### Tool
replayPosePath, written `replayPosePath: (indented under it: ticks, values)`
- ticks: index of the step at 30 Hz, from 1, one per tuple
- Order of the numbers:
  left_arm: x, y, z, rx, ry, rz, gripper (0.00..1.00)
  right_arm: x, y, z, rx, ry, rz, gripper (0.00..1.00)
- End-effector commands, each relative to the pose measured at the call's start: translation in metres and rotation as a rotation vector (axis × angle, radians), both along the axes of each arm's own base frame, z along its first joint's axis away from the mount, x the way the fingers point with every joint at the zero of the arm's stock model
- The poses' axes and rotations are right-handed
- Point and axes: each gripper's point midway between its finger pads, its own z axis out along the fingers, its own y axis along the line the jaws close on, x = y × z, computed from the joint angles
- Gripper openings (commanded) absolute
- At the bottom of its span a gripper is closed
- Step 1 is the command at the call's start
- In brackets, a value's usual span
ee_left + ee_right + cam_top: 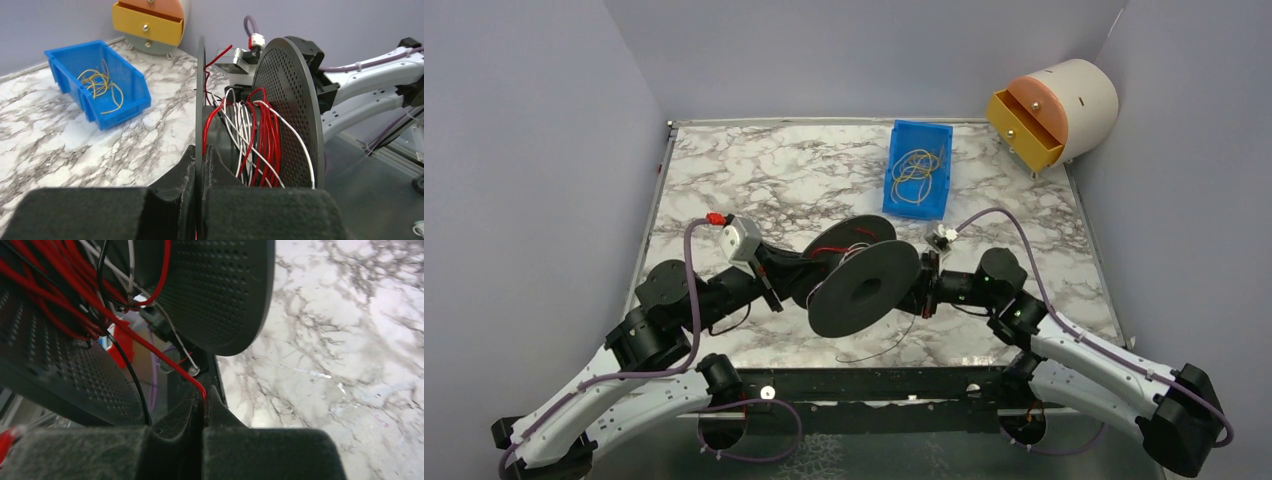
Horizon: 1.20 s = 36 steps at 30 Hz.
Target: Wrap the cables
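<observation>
Spreading across the whole top view is a white marble surface (754, 170) with grey veins and plain grey walls around it. Two white and black arms reach in from the near edge: the left arm (624, 380) from 7 o'clock and the right arm (1084, 350) from 5 o'clock. They meet at a black spool (864, 288) with two perforated round flanges, at the centre of the surface.

The left jaws are clamped together on the thin rim of one spool flange. The right jaws are pressed together on a single red strand that runs up into the spool.

A round cream drawer unit (1074, 95) with a yellow drawer (1024, 130) partly open stands at 2 o'clock, past the far corner. A blue bin (914, 210) sits at 1 o'clock, well apart from the spool, holding yellow strands (914, 168).

The cables (265, 135), chiefly red with some white and black, are wound loosely between the spool's flanges. One dark strand (874, 350) trails onto the marble at 6 o'clock of the spool.
</observation>
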Motion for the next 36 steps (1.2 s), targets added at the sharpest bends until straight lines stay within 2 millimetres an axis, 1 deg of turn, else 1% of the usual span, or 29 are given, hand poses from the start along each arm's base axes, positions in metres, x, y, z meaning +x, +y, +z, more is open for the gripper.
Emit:
replayPosePath:
  ticks: [1,7,9,13,19,23,30,36]
  values:
    - [-0.012,0.003,0.063,-0.262,-0.111,-0.042,0.0,-0.039,0.001,0.028,0.141,-0.031,0.209,0.01]
    - [-0.017,-0.002,0.068,-0.314,-0.131,-0.087,0.0,-0.058,-0.005,0.057,0.253,-0.06,0.284,0.01]
    - [-0.019,-0.004,0.07,-0.337,-0.134,-0.102,0.0,-0.059,-0.006,0.064,0.277,-0.062,0.291,0.01]
    - [-0.022,-0.008,0.075,-0.372,-0.137,-0.131,0.0,-0.058,-0.005,0.077,0.31,-0.073,0.276,0.01]
    - [-0.023,-0.012,0.084,-0.439,-0.154,-0.152,0.0,-0.047,-0.004,0.095,0.358,-0.088,0.201,0.01]
    - [-0.02,-0.014,0.089,-0.457,-0.16,-0.15,0.0,-0.041,-0.001,0.1,0.378,-0.086,0.169,0.01]
    - [-0.016,-0.014,0.096,-0.489,-0.168,-0.136,0.0,-0.041,0.007,0.103,0.386,-0.089,0.174,0.01]
    - [-0.013,-0.017,0.097,-0.501,-0.172,-0.134,0.0,-0.04,0.011,0.104,0.38,-0.094,0.159,0.06]
